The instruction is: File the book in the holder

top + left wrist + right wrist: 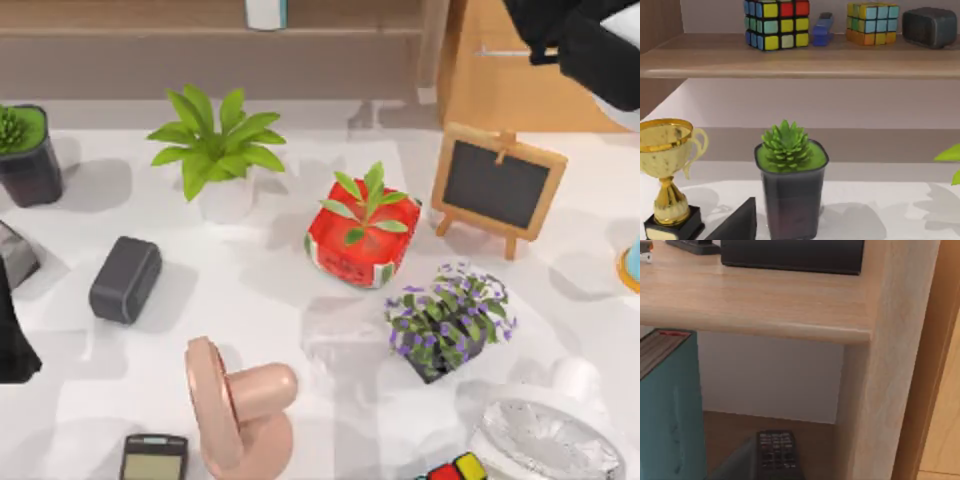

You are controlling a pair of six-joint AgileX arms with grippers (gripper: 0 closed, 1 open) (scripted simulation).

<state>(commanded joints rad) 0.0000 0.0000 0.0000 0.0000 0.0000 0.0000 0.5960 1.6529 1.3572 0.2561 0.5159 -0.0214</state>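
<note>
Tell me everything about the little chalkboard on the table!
The chalkboard easel is a small dark slate panel in a light wooden frame, with wooden legs and a little peg on top. Its slate looks blank. It stands on the white table toward the top view's right, turned slightly at an angle, and casts a soft shadow. The red pot with a green plant sits to its left, apart from it. Nothing touches it but the table.

- My worktop (300,290) is white, with soft shadows lying across it.
- Behind it a pale wooden shelf (800,60) runs along a plain light wall (805,105).
- A wooden upright (880,380) carries the shelf board, beside a wooden cabinet (500,60).
</note>
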